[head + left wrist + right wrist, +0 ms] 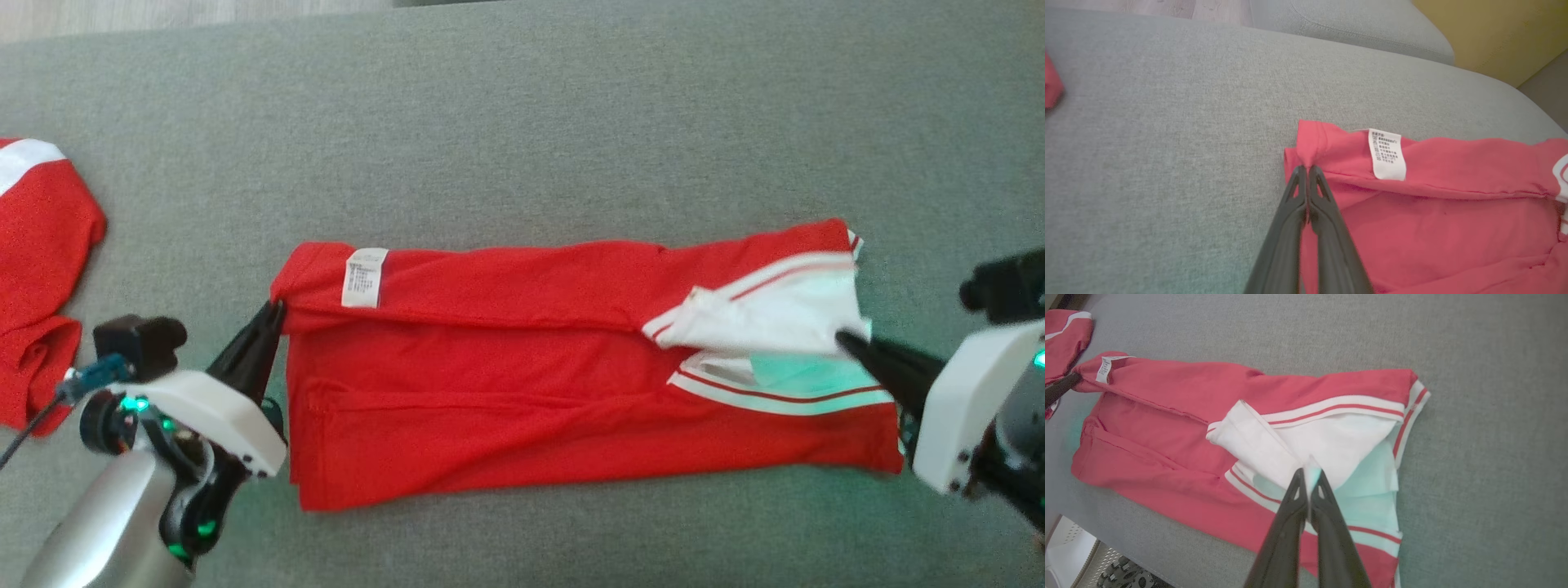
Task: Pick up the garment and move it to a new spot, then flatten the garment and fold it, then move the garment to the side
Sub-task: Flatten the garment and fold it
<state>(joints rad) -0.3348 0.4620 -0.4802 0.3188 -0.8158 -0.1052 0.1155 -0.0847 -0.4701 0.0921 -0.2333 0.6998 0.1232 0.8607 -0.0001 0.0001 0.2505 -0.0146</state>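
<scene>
Folding the red garment [571, 367] lengthwise on the grey cushion [522, 122] — left gripper [277, 310] is clamped on its labelled corner, right gripper [843, 337] on the white-trimmed end. Best carry both ends over together, level and taut.

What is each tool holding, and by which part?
Both are shut on the red shirt: the left tool pinches the folded corner beside the care label, the right tool the edge of its white section.

On the cushion [522, 122], the garment [571, 392]; second garment [37, 269] well left.
</scene>
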